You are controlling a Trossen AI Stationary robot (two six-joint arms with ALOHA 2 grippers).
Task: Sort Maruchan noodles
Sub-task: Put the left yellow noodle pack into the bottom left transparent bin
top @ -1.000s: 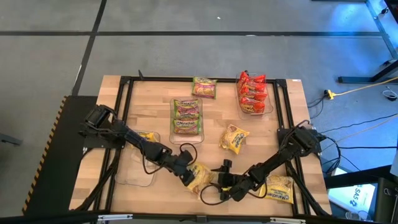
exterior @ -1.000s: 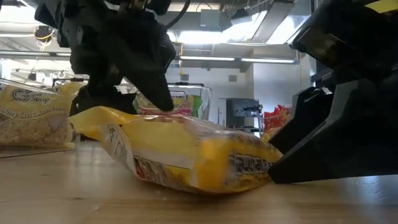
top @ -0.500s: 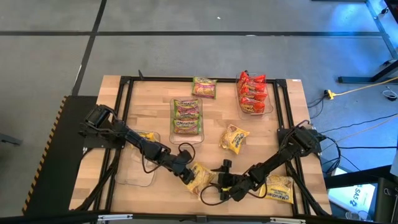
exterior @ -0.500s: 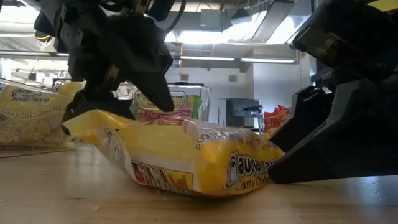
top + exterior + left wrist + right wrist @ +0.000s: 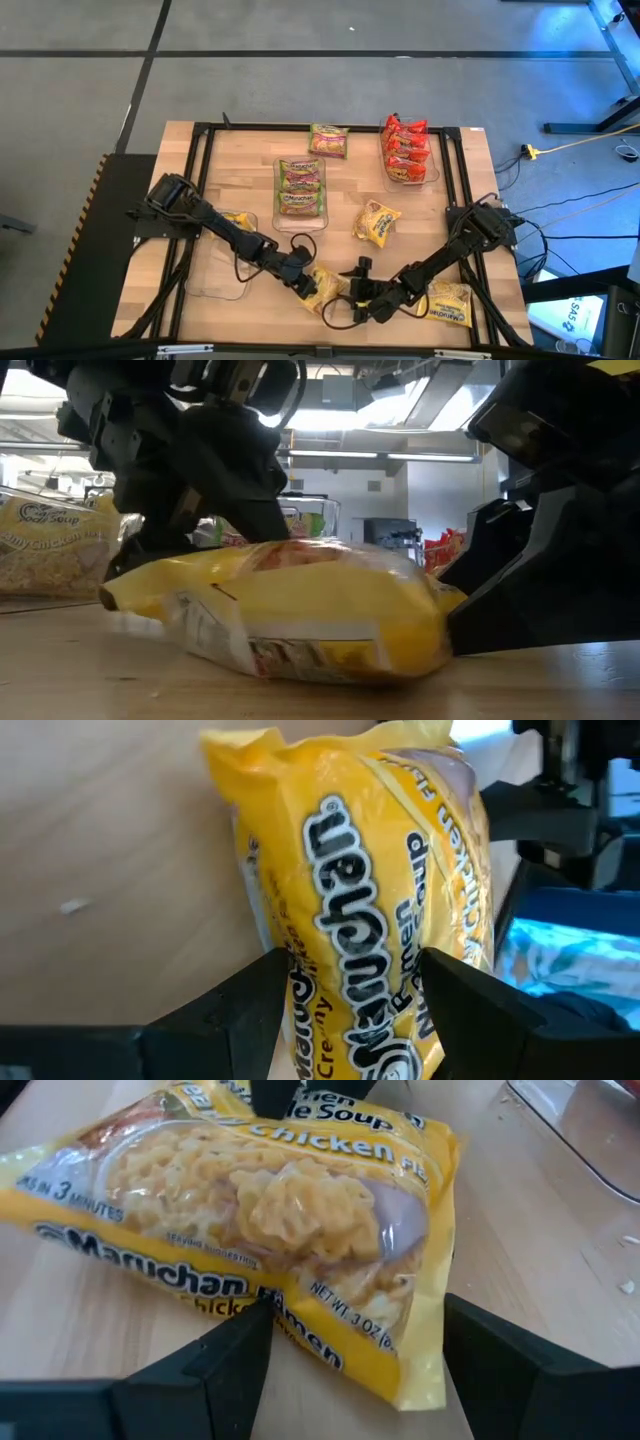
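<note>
A yellow Maruchan packet [image 5: 328, 285] lies near the table's near edge, between my two grippers. My left gripper [image 5: 300, 280] comes at it from the left and is part open around it; the left wrist view shows the packet [image 5: 360, 870] between the fingers. My right gripper [image 5: 362, 293] is open at the packet's other end. Its fingers [image 5: 230, 1365] stand on either side of a packet corner [image 5: 420, 1380]; whether they touch it, I cannot tell. In the low view the packet [image 5: 300, 620] rests on the wood. My left gripper stands part open with the yellow packet between its two fingers [image 5: 265, 995], at the end nearest the left arm [image 5: 350, 1010]. The fingers lie on the packet's two side edges, and it bulges up between them. They come slanting down from the table's left. The packet's underside [image 5: 300, 665] stays on the table.
Two more yellow packets lie loose [image 5: 377, 222] [image 5: 450, 302]. A clear bin holds green packets [image 5: 300, 187], another holds red ones [image 5: 407, 150], and a bin by the left arm holds a yellow one [image 5: 238, 220]. One green packet [image 5: 328, 140] lies at the far edge.
My left gripper has turned and come down around the yellow packet, and the packet has rolled with it on the table, showing a different face and standing fuller in the low view. The left arm's rear joints have shifted slightly toward the right.
</note>
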